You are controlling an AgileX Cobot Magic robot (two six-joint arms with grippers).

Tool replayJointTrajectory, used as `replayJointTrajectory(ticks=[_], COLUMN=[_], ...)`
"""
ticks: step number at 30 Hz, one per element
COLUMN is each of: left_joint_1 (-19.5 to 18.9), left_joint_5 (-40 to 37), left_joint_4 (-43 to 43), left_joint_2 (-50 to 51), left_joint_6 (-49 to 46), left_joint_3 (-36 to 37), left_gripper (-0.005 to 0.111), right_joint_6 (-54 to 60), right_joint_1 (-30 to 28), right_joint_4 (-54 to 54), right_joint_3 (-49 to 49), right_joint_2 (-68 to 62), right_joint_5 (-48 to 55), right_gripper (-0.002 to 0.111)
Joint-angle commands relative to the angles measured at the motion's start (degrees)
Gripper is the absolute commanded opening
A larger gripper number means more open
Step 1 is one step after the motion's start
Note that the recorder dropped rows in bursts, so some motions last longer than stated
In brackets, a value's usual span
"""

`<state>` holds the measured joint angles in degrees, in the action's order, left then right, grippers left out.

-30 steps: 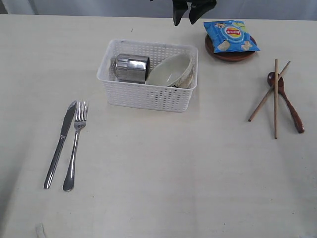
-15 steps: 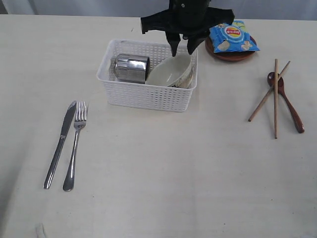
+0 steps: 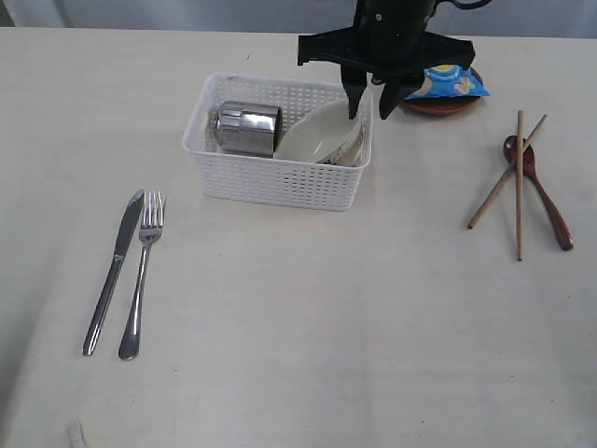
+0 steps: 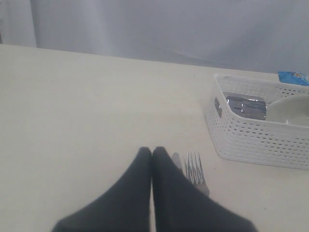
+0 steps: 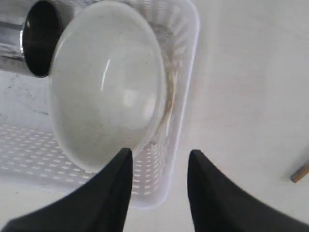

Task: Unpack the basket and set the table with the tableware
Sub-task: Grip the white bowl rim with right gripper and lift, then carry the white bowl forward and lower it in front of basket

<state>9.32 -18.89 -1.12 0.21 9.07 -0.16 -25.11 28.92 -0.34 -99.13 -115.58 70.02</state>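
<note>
Exterior view showed me a slim steel knife (image 3: 114, 271) and fork (image 3: 142, 275) side by side on the matte cream table (image 3: 326, 327). Beyond them, the white latticed basket (image 3: 280, 177) held a shiny cup (image 3: 246, 128) on its side and a tilted, glossy bowl (image 3: 322, 135). My right gripper (image 3: 370, 112) hung spread over the basket's end wall, and the left gripper (image 4: 152, 150) was pressed together.

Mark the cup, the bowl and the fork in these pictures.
cup (image 3: 247, 128), exterior view, on its shiny side.
bowl (image 3: 322, 138), exterior view, on its inner wall.
fork (image 3: 142, 280), exterior view, on the middle of its handle.
</note>
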Motion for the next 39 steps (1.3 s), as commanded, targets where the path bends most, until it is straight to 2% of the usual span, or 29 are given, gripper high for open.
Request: replayJointTrajectory(ticks=[1, 17, 20, 24, 39], left_joint_1=[-0.1, -0.1, -0.1, -0.1, -0.1], left_joint_5=[0.6, 0.6, 0.6, 0.6, 0.6], left_joint_4=[-0.1, -0.1, -0.1, -0.1, -0.1], left_joint_2=[-0.2, -0.2, -0.2, -0.2, -0.2], left_joint_6=[0.0, 0.0, 0.0, 0.0, 0.0], left_joint_3=[0.2, 0.2, 0.2, 0.2, 0.2], left_gripper=[0.000, 0.000, 0.000, 0.000, 0.000], right_joint_6=[0.4, -1.2, -1.1, -0.1, 4.3], right_joint_1=[-0.2, -0.2, -0.2, -0.2, -0.3], right_joint_4=[3.5, 2.9, 2.6, 2.2, -2.8], right_joint_3=[0.2, 0.2, 0.2, 0.2, -10.7], right_joint_2=[0.6, -4.7, -4.7, -4.6, 2.6], right_joint_5=[-3.2, -3.8, -4.2, -5.2, -0.1], right_gripper=[0.037, 0.036, 0.023, 0.000, 0.000])
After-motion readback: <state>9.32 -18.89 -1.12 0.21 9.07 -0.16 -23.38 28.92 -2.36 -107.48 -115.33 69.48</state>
